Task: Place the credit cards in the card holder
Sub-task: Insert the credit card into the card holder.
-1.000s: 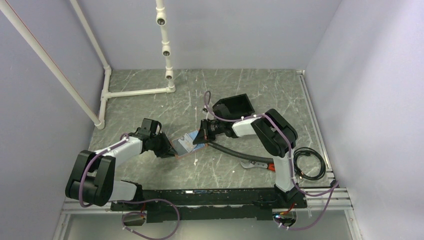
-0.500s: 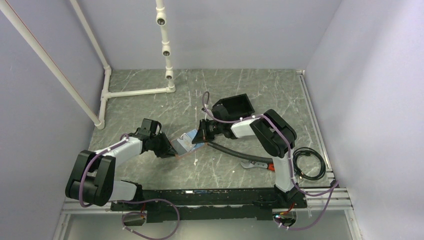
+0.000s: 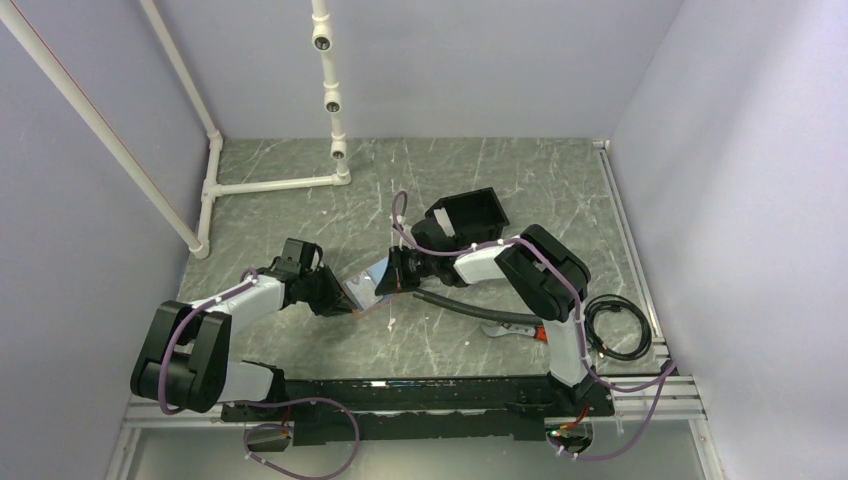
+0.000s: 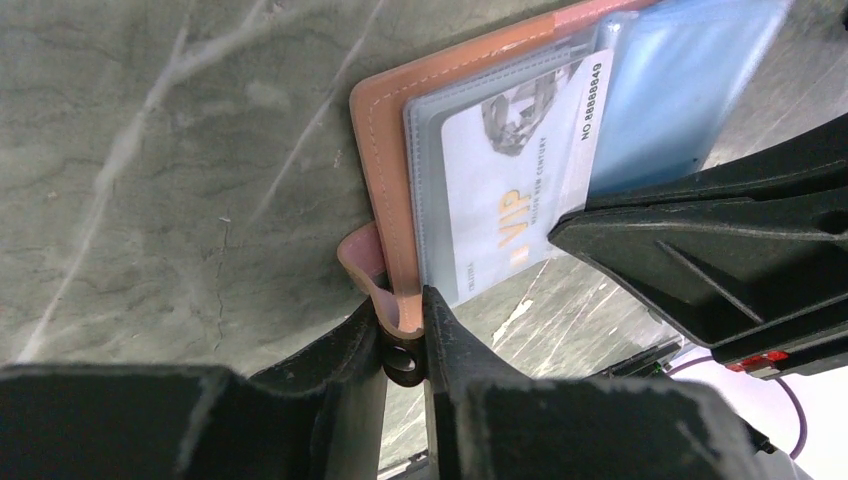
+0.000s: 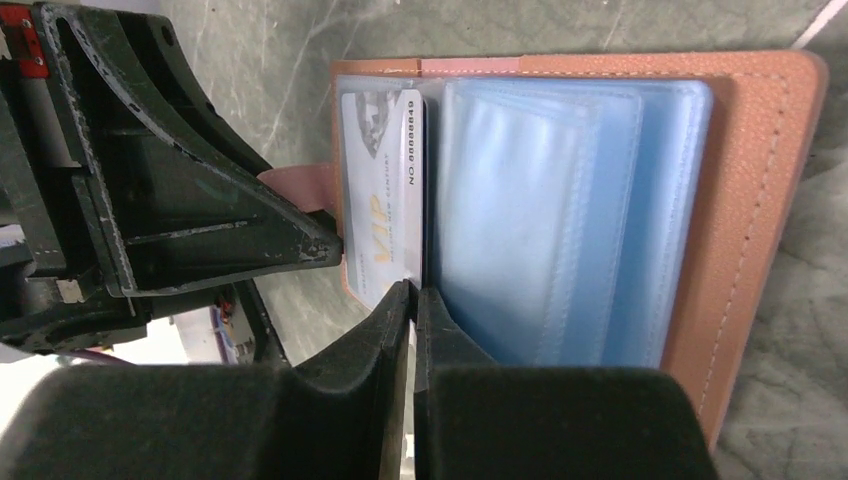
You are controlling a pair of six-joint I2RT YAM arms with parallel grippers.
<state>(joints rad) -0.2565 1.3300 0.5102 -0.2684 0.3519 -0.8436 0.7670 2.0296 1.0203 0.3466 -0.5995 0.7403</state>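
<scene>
Card holder (image 5: 760, 200) sits between both claws, a little left of the centre in the top view, with its pockets opened toward the right arm.

At the bottom of its own wrist view, the left gripper (image 4: 405, 335) is closed tight on the small pink tab of the tan leather cover. I judge that it grips there to keep the holder steady and open while the other arm works on the pockets. Whether the holder rests on the table (image 3: 480, 180) or is a little lifted, I cannot tell.

The right gripper (image 5: 411, 300), at the bottom centre of its wrist view, has its fingers pressed together with almost no gap. The tips lie at the lower edge of a white card (image 5: 380, 200) with "VIP" in gold letters, on the line where this card meets the pale blue plastic sleeves (image 5: 560, 220). Whether they pinch the card itself or only a sleeve edge is not visible. I take this card for one of the credit cards. It looks almost fully seated, so the closed tips probably serve to push or guide it.

Inside the holder, the white card lies in the clear pocket nearest the fold. The blue sleeves fill the rest toward the right of the frame, and I cannot tell if they hold something.

A black box (image 3: 465, 215) stands open at the upper centre of the top view, behind the right arm, and its inside is too dark to read.
</scene>
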